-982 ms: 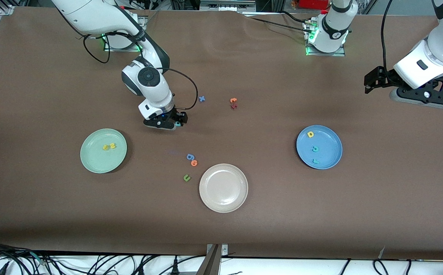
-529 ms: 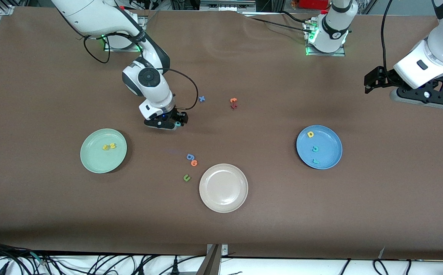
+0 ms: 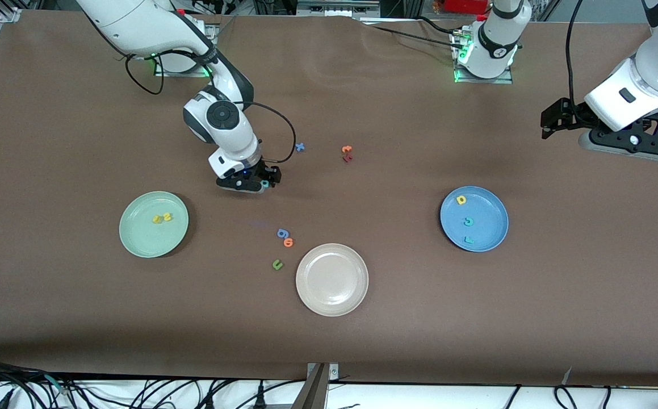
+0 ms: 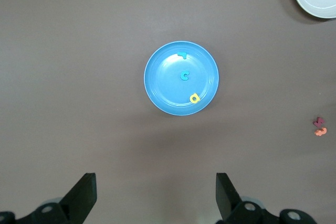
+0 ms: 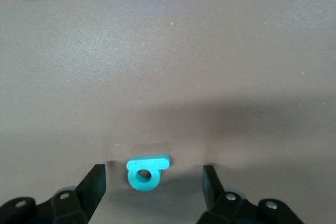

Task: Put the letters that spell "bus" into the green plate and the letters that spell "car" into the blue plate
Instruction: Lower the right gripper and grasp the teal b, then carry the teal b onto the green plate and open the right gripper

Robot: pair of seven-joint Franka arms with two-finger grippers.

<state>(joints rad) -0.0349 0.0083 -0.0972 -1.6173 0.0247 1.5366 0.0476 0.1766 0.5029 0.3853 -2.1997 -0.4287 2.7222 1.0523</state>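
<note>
Right arm reaching from its base at eleven o'clock down toward table centre, wrist bent, right gripper (image 3: 249, 185) low at the tabletop with fingers (image 5: 94, 184) spread apart and nothing clamped. Left arm waiting at two o'clock, left gripper (image 3: 627, 142) held high, fingers (image 4: 84, 195) spread wide.

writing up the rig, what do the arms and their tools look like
Both arms have glossy white shells with dark grey joint discs. The right tool and left tool are black with flat black fingers. A thin black cable loops beside each wrist, and green lights glow at the bases.
</note>
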